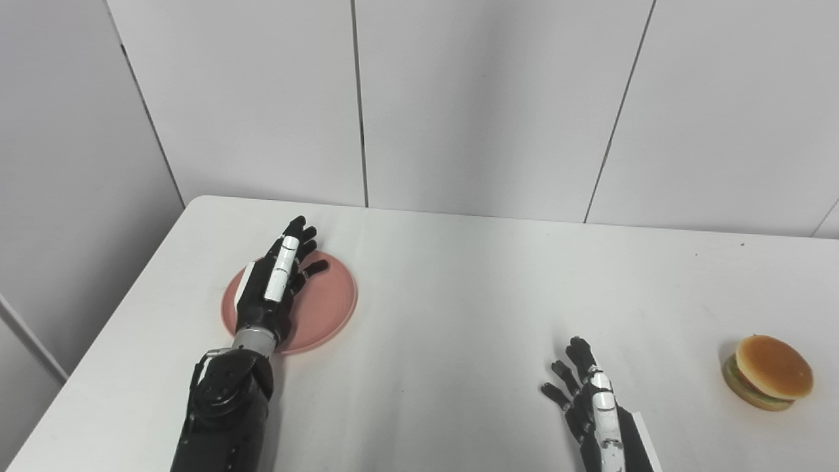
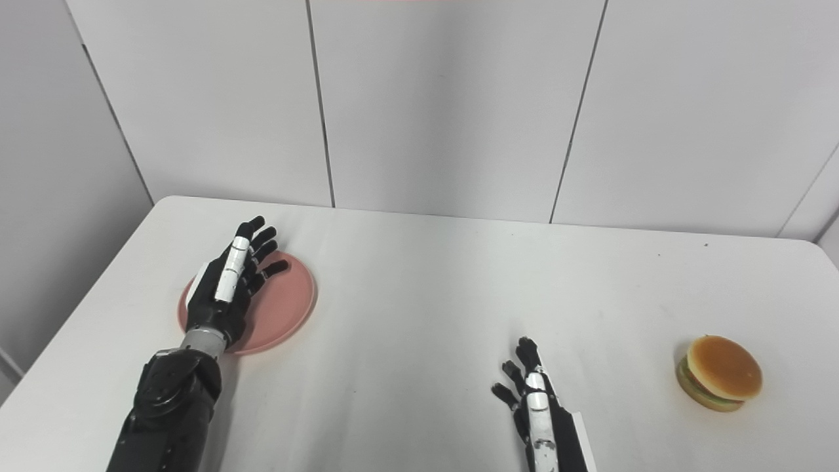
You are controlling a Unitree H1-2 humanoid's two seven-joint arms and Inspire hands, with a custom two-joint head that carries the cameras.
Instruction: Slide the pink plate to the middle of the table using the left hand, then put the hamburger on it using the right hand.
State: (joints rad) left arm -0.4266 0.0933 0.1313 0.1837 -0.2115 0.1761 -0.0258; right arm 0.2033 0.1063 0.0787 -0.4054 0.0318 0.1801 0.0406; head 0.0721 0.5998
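Left hand (image 1: pixel 272 288) flat over the pink plate (image 1: pixel 328 305), fingers spread, gripping nothing; whether it touches the plate can't be told; plate sits at table's (image 1: pixel 446 295) left side, off centre; right hand (image 1: pixel 590 400) near edge, fingers apart, empty; hamburger (image 1: pixel 768 372) far right, well apart from it.

- the left hand (image 1: pixel 272 288) covers the left and middle part of the pink plate (image 1: pixel 331 301); whether its palm touches the plate cannot be told.
- the right hand (image 2: pixel 534 400) is cut off at the wrist by the bottom edge.
- the hamburger (image 1: pixel 768 372) filling is too small to make out beyond a green layer.
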